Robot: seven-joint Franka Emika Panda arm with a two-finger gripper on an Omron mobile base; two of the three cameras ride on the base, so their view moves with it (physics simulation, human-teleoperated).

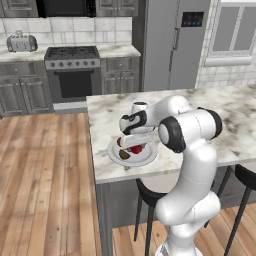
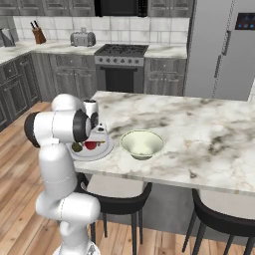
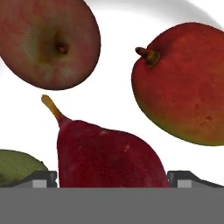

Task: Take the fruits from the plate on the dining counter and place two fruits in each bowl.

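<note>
The plate (image 1: 146, 159) (image 2: 103, 151) lies near the left end of the dining counter (image 1: 225, 115) (image 2: 209, 124). It holds several fruits: a dark reddish-brown round one (image 3: 48, 41), an orange-red one (image 3: 183, 83), a bright red pear-shaped one (image 3: 109, 153) and an olive green one (image 3: 15, 166) (image 1: 124, 154). My gripper (image 1: 133, 145) (image 2: 97, 138) (image 3: 113, 179) hangs low over the plate, open. Its fingertips (image 3: 43, 178) stand on either side of the bright red fruit, which still rests on the plate. One cream bowl (image 2: 142, 143) stands just right of the plate.
Dark stools (image 2: 117, 199) (image 1: 247, 175) stand under the counter's near edge. Across the wood floor are the stove (image 1: 72, 60), grey cabinets, a toaster (image 1: 21, 43) and a tall fridge (image 1: 175, 40). The counter stretches bare to the right of the bowl.
</note>
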